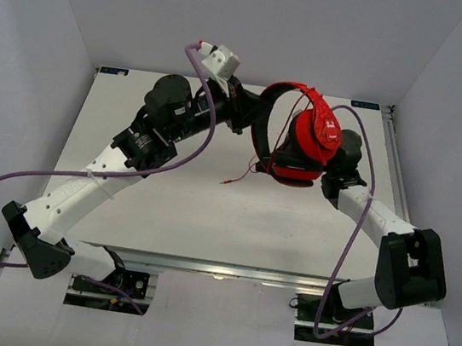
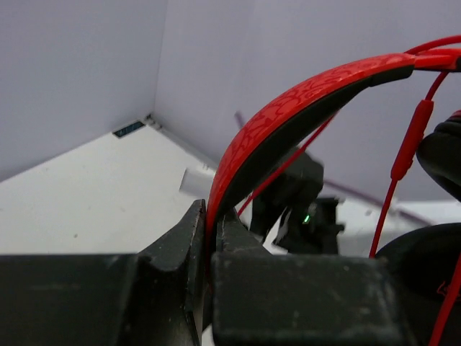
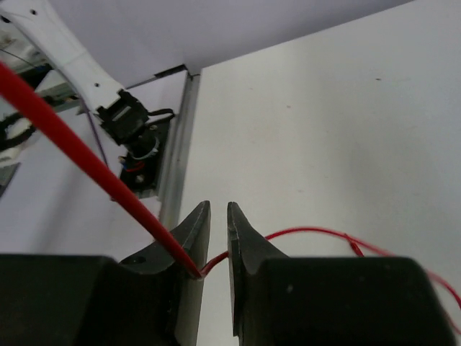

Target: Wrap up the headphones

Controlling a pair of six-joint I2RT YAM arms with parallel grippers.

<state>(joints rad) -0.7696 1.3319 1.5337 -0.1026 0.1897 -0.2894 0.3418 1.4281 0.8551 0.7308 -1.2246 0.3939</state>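
**Mia:** Where were the headphones (image 1: 305,136)?

**Ben:** They were up in the air over the far part of the desk (image 1: 166,207), in the upper middle of the top view. The red band curved over the top. One red cup faced the camera, and a black pad sat under it.

**Mia:** Who held them?

**Ben:** The left fingers (image 2: 200,223) did. In the left wrist view they were almost shut, and they pinched the red band with its black inside. The band rose from the lower middle of that view to the upper right.

**Mia:** And the right fingers (image 3: 204,223)?

**Ben:** They were close together, with just a thin gap. The red cable (image 3: 310,232) ran between them. It came down from the upper left of the right wrist view, went into the gap, and curled off to the lower right over the desk.

**Mia:** Where did the cable go in the top view?

**Ben:** It hung in loose loops under the headphones. Its tip pointed to the left, near the middle of the frame.

**Mia:** Anything else on the cable?

**Ben:** One fat red bit (image 2: 410,144) showed at the right of the left wrist view.
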